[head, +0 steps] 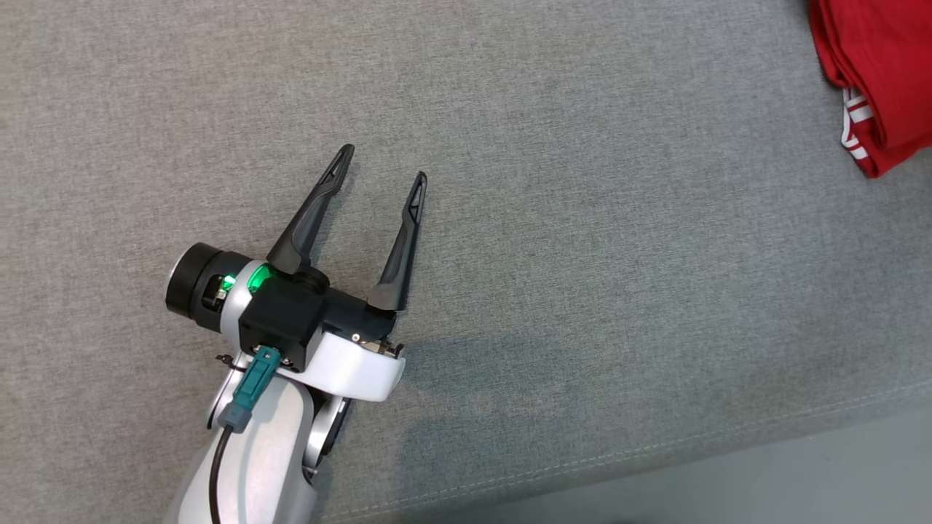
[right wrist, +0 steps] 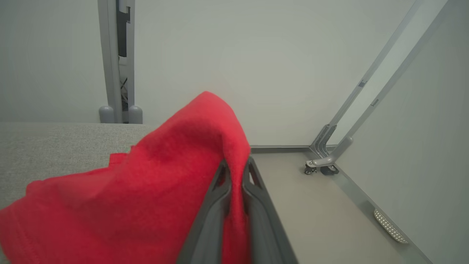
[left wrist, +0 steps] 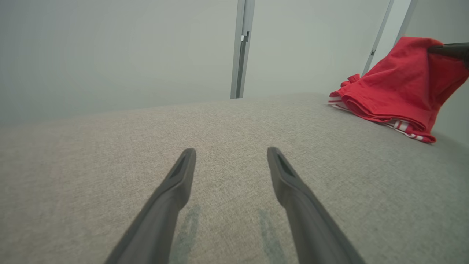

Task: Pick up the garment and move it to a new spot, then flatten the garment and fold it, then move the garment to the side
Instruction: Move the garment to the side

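Observation:
The garment (head: 877, 80) is red cloth with white stripes, folded in a bundle at the far right of the grey fabric surface (head: 582, 255). In the left wrist view the garment (left wrist: 395, 88) has one edge lifted by the tip of my right gripper (left wrist: 449, 49). The right wrist view shows my right gripper (right wrist: 236, 170) shut on a fold of the garment (right wrist: 146, 190), which drapes down to the left. My left gripper (head: 384, 164) hovers open over bare fabric, well to the left of the garment, with nothing between its fingers (left wrist: 183, 172).
The surface's stitched front edge (head: 655, 451) runs along the lower right, with floor beyond. Past the surface stand pale walls, a vertical metal post (left wrist: 242, 47), and a slanted frame on castors (right wrist: 322, 165) on the floor.

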Controlling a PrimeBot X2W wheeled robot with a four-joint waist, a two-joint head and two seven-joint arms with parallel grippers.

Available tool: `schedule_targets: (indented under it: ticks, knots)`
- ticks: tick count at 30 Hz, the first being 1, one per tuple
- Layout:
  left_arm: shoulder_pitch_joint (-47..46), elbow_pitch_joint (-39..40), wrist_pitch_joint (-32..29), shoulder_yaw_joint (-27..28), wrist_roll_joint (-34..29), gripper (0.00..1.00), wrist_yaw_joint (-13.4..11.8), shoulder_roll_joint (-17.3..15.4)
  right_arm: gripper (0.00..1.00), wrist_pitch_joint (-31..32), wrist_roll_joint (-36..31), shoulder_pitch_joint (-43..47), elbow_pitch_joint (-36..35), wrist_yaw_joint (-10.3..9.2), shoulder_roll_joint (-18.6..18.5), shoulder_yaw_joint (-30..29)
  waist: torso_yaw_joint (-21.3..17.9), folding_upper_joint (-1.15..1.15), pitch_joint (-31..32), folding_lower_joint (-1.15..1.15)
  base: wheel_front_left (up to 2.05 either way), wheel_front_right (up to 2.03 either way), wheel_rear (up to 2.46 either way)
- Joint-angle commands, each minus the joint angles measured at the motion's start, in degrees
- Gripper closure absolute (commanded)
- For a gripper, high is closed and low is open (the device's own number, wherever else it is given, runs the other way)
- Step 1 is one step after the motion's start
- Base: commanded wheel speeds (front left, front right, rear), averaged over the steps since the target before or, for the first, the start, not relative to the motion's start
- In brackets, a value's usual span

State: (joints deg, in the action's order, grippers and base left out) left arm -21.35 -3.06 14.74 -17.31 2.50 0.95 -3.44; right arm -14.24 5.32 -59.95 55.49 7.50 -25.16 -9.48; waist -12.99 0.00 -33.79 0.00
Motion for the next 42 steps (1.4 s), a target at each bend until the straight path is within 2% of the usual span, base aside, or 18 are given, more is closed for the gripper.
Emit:
schedule_targets:
  ticks: [1,2,3,6,9,14,20,28,36,42]
  knots:
    - [-0.85,1.62,0.26,1.13,-0.58,0.00,0.05,-0.41,0.62,-0.75,-1.33,-0.02,-0.17,-0.01,-1.23,-0.83,0.24,0.00,0.03,0.00,0.00,0.00,0.00]
    - [-0.90,1.58,0.26,1.04,-0.56,0.00,0.03,-0.40,0.12,-0.75,-2.85,-0.23,0.68,-0.01,-1.35,-2.14,0.41,0.00,0.04,0.00,0.00,0.00,0.00]
    - [-0.95,1.57,0.26,0.98,-0.53,0.00,0.00,-0.38,0.00,-0.75,-4.67,-0.40,1.24,-0.01,-1.57,-3.43,0.57,0.00,0.06,0.00,0.00,0.00,0.00]
    - [-1.00,1.59,0.26,0.94,-0.40,0.00,-0.18,-0.35,0.00,-0.75,-10.41,-0.71,1.47,-0.01,-1.52,-8.49,0.90,0.00,0.17,0.00,0.00,0.00,0.00]
    - [-0.89,1.48,0.26,0.99,-0.20,0.00,-0.40,-0.31,0.00,-0.75,-15.23,-0.47,-0.97,-0.01,0.90,-12.49,1.10,0.00,0.67,0.00,0.00,0.00,0.00]
    - [-0.25,1.39,0.26,1.25,0.66,0.00,-1.03,-0.14,0.00,-0.75,-15.66,0.84,-4.21,-0.01,7.04,-12.37,1.30,0.00,2.51,0.00,0.00,0.00,0.00]
    - [0.68,1.45,0.26,2.02,2.30,0.00,-1.89,0.10,0.00,-0.75,-8.79,3.79,-7.02,-0.01,11.78,-4.51,1.67,0.00,5.29,0.00,0.00,0.00,0.00]
    - [2.63,0.95,0.26,3.75,4.96,0.00,-3.97,0.40,0.00,-0.75,2.56,9.12,-12.76,-0.01,13.09,8.16,3.29,0.00,10.39,0.00,0.00,0.00,0.00]
    - [4.80,-1.77,0.26,5.68,8.31,0.00,-6.32,0.52,0.00,-0.75,5.82,15.75,-18.80,-0.01,14.34,15.64,4.98,0.00,16.12,0.00,0.00,0.00,0.00]
    - [7.06,-1.98,0.26,7.05,9.96,0.00,-8.12,0.55,0.00,-0.75,6.26,22.05,-22.89,-0.01,15.80,18.76,6.15,0.00,21.66,0.00,0.00,0.00,0.00]
